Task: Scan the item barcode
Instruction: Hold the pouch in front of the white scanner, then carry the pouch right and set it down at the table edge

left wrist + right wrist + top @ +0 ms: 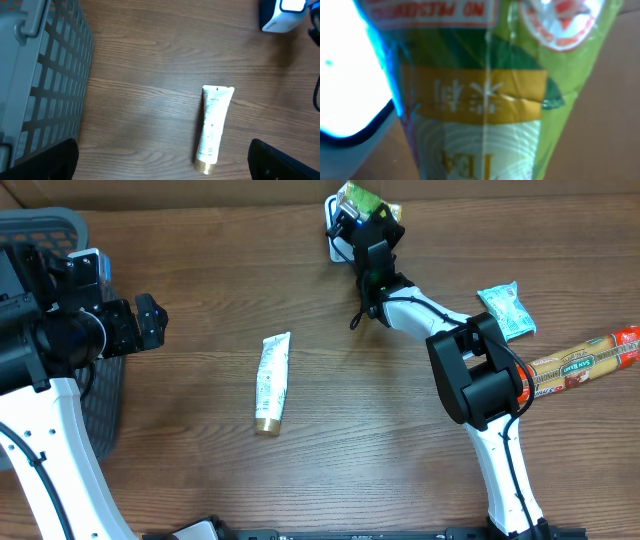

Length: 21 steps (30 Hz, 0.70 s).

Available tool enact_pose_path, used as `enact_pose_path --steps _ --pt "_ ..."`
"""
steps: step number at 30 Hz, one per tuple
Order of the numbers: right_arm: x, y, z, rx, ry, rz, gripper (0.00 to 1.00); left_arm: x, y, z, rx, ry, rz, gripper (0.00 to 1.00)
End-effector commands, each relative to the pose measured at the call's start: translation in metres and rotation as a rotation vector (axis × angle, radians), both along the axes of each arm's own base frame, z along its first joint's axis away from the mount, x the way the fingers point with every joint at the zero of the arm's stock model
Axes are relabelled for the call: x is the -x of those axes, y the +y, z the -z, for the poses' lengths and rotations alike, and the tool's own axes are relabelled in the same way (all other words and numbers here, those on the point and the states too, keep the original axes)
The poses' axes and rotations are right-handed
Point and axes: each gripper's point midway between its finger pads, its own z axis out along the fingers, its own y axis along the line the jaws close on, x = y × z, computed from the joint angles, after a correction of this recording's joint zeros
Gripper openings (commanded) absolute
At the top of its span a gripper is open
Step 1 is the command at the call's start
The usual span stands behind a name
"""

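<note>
Starting at your right gripper: it's squeezed nearly shut and pinching a green packet up at the far edge of the table, a bit right of centre. You can't see the fingers themselves in the right wrist view because the packet fills almost the whole frame. There's a yellow band with pale characters across it and a red-and-white round mark up top. Right next to it on the left is the scanner, glowing bright white with a blue edge. From overhead, the scanner sits just left of the gripper and the packet hangs just beside and above it. You can't tell from any view whether they're touching.

Your left gripper is spread wide open with nothing in it, hovering over at the left side, just beside the grey basket. In its wrist view the two dark fingers only poke in at the bottom corners.

Between the two arms, a white tube with a gold cap lies flat on the wood by itself. Over on the right there's a teal packet and a long orange-and-tan pack lying partly under the right arm.
</note>
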Motion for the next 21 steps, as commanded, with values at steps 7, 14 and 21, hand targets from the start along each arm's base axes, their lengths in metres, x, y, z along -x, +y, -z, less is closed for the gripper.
enact_pose_path --steps 7,14,21 --pt "0.045 0.005 -0.114 -0.409 0.074 0.001 0.04 -0.002 -0.001 -0.004 -0.001 -0.016 0.018 1.0" --pt "0.145 0.025 -0.138 -1.064 0.549 -0.022 0.04 -0.002 -0.001 -0.004 -0.001 -0.016 0.018 1.0" --pt "0.211 -0.06 -0.103 -1.409 0.816 0.564 0.04 -0.002 -0.001 -0.004 -0.001 -0.016 0.018 1.0"
